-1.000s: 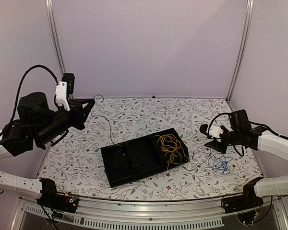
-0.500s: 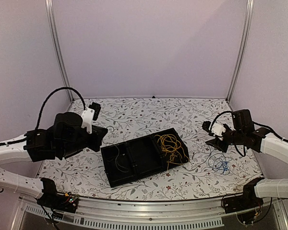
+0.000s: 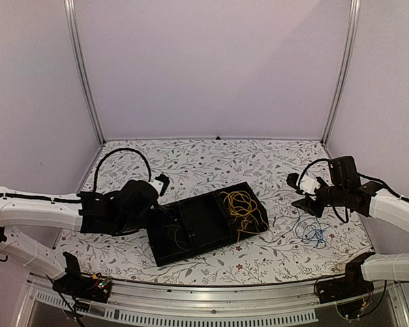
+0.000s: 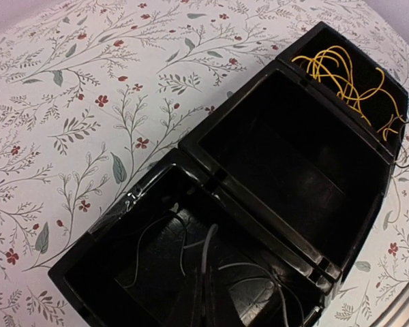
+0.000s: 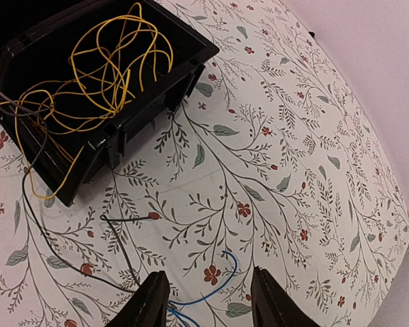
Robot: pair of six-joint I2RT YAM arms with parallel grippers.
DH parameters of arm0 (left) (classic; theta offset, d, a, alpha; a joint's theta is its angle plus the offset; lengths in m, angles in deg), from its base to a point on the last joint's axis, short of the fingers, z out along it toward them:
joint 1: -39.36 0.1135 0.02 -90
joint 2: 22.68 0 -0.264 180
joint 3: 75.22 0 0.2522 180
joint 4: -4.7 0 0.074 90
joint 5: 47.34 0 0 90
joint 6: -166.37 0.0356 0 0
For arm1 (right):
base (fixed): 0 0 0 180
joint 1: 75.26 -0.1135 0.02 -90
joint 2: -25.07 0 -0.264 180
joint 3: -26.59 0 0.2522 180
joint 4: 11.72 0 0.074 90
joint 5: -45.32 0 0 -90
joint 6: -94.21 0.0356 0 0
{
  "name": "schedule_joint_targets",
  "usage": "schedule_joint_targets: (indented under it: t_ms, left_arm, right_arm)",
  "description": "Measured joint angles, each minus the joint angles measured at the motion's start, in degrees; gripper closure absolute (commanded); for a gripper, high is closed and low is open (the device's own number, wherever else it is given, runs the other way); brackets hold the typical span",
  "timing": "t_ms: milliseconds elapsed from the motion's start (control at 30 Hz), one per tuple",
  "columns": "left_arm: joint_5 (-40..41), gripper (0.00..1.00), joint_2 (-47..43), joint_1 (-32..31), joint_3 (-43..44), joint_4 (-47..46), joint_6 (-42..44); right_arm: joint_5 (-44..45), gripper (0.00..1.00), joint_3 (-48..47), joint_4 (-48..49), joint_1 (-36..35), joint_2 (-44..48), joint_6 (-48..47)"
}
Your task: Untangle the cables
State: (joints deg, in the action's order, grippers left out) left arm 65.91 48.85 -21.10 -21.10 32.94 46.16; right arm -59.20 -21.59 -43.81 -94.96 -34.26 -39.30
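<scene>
The left tool (image 4: 203, 298) sat in the black box's (image 3: 191, 251) end compartment, its jaws shut; right of the box, the right tool (image 5: 208, 301) gaped near the blue cable (image 3: 315, 235).

Yellow cables (image 3: 242, 208) tangled in tray (image 3: 191, 251); blue cable (image 3: 315, 236) outside

**Robot body: two arms, two grippers**

- Left arm (image 3: 41, 210): white links stretched low from the left edge toward centre, with the black wrist tipped downward.
- Left gripper (image 4: 203, 300): dark fingers barely visible at the bottom of the wrist view, but the jaws are shut.
- Right arm (image 3: 395, 204): elbow bent, forearm pointing inward.
- Right gripper (image 5: 208, 303): fingers (image 5: 150, 303) spread well apart.
</scene>
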Motion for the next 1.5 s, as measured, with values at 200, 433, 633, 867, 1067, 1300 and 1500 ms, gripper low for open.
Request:
schedule_joint_targets:
  t_ms: [200, 433, 633, 867, 1067, 1300, 1500]
  left_arm:
    - [-2.1, 1.00, 5.2, 0.0, 0.0, -0.3, -2.4]
    - [-4.0, 0.69, 9.9, 0.0, 1.9, 2.8, -4.3]
    - [-3.1, 0.45, 8.4, 0.1, 6.7, 6.3, -5.1]
    - [-1.4, 0.37, 0.7, 0.2, 8.9, 9.4, -4.8]
    - [-2.0, 0.38, -3.0, 0.2, 9.1, 9.7, -4.3]
    - [-6.3, 0.41, -3.9, -0.5, 8.5, 4.1, -1.9]
    - [-10.1, 0.41, 1.8, -1.9, 9.7, -2.3, 2.5]
  right_arm:
    - [0.0, 0.55, 0.0, 0.0, 0.0, 0.0, 0.0]
    - [0.0, 0.55, 0.0, 0.0, 0.0, 0.0, 0.2]
    - [0.0, 0.56, 0.0, 0.3, 0.0, 0.0, 0.7]
    - [-2.2, 0.49, -0.7, -1.5, 0.0, -4.6, -1.8]
    - [-4.4, 0.48, -1.7, -4.4, -0.5, -12.3, -4.9]
    - [-3.1, 0.81, -2.3, -3.8, -3.9, -16.4, -5.7]
    - [-1.8, 1.00, -3.4, -3.3, -5.5, -16.2, -5.0]
